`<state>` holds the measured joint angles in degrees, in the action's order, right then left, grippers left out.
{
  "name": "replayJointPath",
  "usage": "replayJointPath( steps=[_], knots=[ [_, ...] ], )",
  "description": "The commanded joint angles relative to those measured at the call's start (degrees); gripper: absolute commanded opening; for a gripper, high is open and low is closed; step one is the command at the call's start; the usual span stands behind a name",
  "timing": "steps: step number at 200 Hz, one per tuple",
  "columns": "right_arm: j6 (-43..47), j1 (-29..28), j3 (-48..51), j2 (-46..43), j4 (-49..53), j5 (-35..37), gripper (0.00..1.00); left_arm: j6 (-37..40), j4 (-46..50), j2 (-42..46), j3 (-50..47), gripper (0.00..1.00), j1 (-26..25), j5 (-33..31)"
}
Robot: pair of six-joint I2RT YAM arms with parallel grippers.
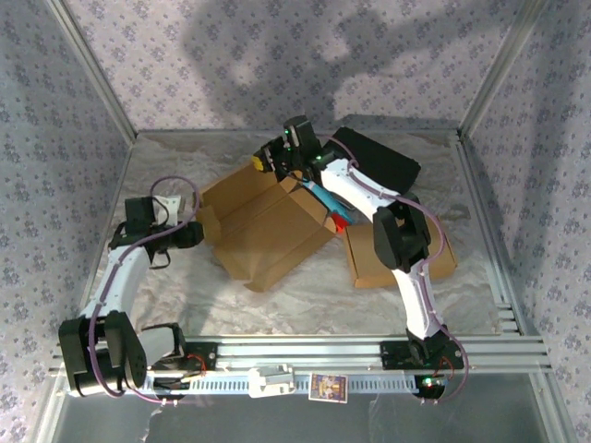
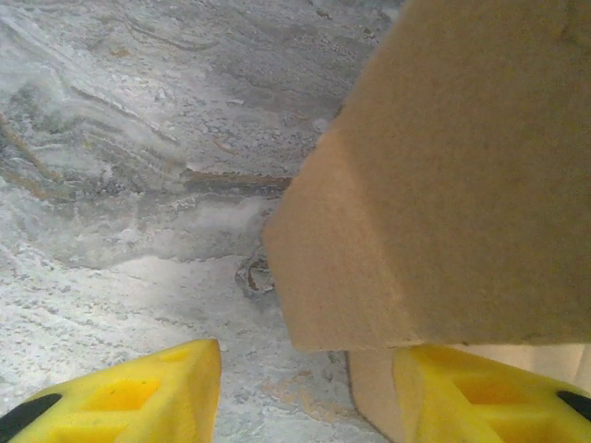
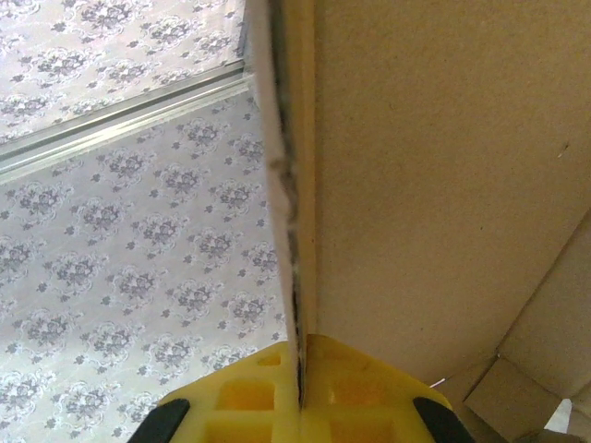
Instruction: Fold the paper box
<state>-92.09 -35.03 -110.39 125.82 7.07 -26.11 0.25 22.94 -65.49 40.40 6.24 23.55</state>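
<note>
- Enclosure with floral-papered walls (image 1: 185, 55); table (image 1: 305, 295) covered in a grey-white marbled sheet
- left gripper (image 1: 192, 233) sits low at the left corner of the paper box (image 1: 268, 226); in its wrist view the yellow fingers (image 2: 138, 397) stand apart with nothing pinched; the box corner hangs just over the right finger; can't tell if it touches
- paper box is mid-table, brown cardboard, open on top, walls partly raised, angled across the surface
- right gripper (image 1: 272, 164) is at the far side of the box; its wrist view shows the jaws closed tight on the thin edge of an upright panel
- a second flat cardboard piece (image 1: 369, 263) lies right of the box, under the right arm; a black object (image 1: 383, 157) sits at the far right
- handling, as a judgement: light, thin board; stiff across panels, gives readily at the creases; will slide on the sheet if pushed with nothing bracing it; a hard pinch could crush or tear the edges
- best hold is on a flap's free edge near mid-length, other arm bracing a wall or corner; avoid gripping on a crease
</note>
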Motion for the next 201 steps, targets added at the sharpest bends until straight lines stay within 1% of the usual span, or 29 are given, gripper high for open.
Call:
replayJointPath(
  steps=[1, 25, 54, 71, 95, 152, 182, 201],
  knots=[
    [-0.04, -1.03, 1.79, 0.84, -2.05, 0.55, 0.00, -1.75, -4.27, -1.31, 0.18, 0.52, -1.74, -0.87],
    [1.74, -1.09, 5.13, -0.18, -4.69, 1.99, 0.00, -3.44, -5.01, -2.82, 0.10, 0.53, -2.89, -2.74],
    [0.63, -1.36, 11.63, -1.22, -12.95, 2.84, 0.00, -4.87, -5.57, -3.19, -1.17, 0.54, -3.26, -5.97],
    [0.88, -1.48, 14.09, -1.63, -16.39, 3.56, 0.00, -5.35, -5.91, -3.14, -1.77, 0.57, -3.23, -6.60],
    [0.95, -1.39, 16.33, -1.45, -21.51, 3.61, 0.00, -5.73, -5.69, -3.54, -1.97, 0.57, -3.25, -6.47],
    [1.02, -1.92, 19.23, -1.57, -24.85, 3.48, 0.00, -7.08, -7.93, -4.68, -1.75, 0.55, -4.17, -6.37],
    [0.69, -2.29, 20.36, -1.98, -25.91, 4.13, 0.00, -9.11, -10.32, -4.90, -1.91, 0.55, -6.32, -9.69],
    [0.48, -2.50, 21.11, -2.15, -26.50, 4.44, 0.00, -10.88, -12.59, -4.97, -2.31, 0.54, -8.51, -13.98]
  ],
)
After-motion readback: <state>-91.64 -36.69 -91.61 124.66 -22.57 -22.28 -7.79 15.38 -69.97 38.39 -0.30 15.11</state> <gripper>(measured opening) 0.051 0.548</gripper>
